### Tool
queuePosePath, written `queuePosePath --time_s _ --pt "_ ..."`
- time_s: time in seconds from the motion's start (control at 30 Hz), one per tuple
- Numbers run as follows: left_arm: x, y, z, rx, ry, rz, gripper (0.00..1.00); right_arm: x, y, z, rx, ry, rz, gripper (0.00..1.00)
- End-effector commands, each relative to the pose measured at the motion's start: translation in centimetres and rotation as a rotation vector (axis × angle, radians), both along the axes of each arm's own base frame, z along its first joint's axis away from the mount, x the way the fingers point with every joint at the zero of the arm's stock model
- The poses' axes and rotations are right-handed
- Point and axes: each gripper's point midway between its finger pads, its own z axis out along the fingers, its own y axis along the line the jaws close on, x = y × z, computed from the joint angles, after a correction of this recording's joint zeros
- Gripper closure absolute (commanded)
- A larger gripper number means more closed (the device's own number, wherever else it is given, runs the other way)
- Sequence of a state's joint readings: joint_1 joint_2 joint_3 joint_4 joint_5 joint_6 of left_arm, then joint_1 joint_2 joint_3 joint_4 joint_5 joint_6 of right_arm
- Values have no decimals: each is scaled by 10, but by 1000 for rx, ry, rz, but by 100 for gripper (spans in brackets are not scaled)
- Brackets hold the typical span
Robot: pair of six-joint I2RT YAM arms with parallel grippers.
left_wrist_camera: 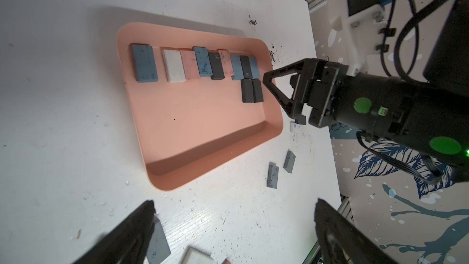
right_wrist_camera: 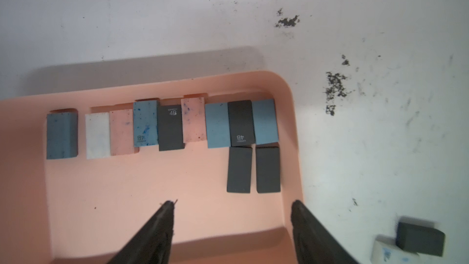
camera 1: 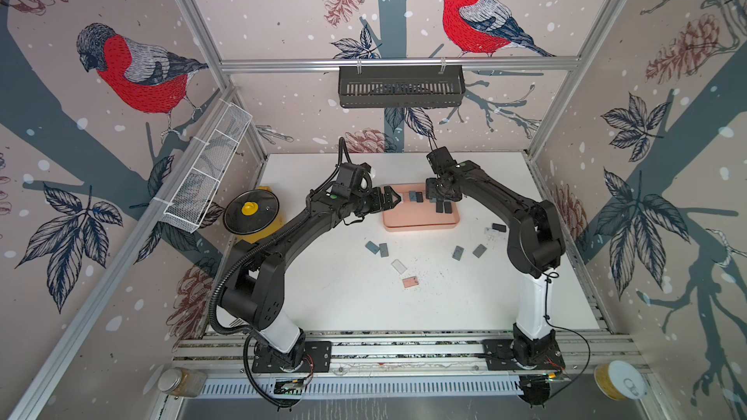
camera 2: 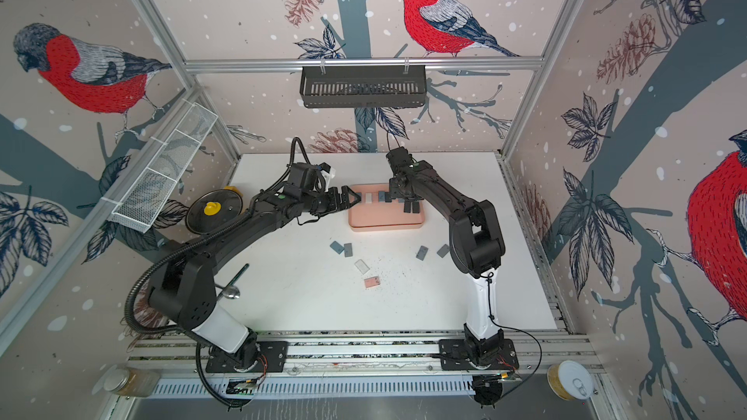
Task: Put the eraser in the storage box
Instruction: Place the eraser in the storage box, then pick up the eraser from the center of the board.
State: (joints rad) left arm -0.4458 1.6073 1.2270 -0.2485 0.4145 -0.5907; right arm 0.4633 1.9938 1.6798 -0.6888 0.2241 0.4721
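The salmon-pink storage box [camera 1: 416, 218] [camera 2: 384, 218] [left_wrist_camera: 203, 123] [right_wrist_camera: 127, 186] lies at the back middle of the white table. A row of several blue, white, pink and black erasers [right_wrist_camera: 170, 125] lines its far wall. Two more black erasers [right_wrist_camera: 239, 170] [camera 1: 443, 207] lie side by side in front of that row. My right gripper [right_wrist_camera: 232, 203] [camera 1: 439, 197] [left_wrist_camera: 281, 92] hangs open over the box near those two, holding nothing. My left gripper [left_wrist_camera: 234, 201] [camera 1: 392, 197] [camera 2: 351, 197] is open and empty at the box's left edge.
Loose erasers lie on the table: a grey-blue pair [camera 1: 377, 248], two grey ones [camera 1: 458, 252], a white one [camera 1: 398, 266], a pink one [camera 1: 410, 282], and a black one on a white one [right_wrist_camera: 420, 238]. A lid with a yellow knob [camera 1: 250, 212] sits far left.
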Motion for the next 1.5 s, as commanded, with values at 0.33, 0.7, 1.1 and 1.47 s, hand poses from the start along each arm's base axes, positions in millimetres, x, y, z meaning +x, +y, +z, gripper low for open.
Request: queuePosePath --time_s 0.33,0.7,1.1,1.47 --pt "17 53 21 254 -115 191 3 -21 -51 104 -60 -319 -94 1" --pt "14 119 45 438 -253 452 3 -51 -101 155 170 -571 -234 0" --pt "-3 133 7 419 -154 518 2 -77 -63 164 236 -659 99 0" --pt "-40 92 -90 223 224 472 3 -102 28 117 -73 -584 312 0"
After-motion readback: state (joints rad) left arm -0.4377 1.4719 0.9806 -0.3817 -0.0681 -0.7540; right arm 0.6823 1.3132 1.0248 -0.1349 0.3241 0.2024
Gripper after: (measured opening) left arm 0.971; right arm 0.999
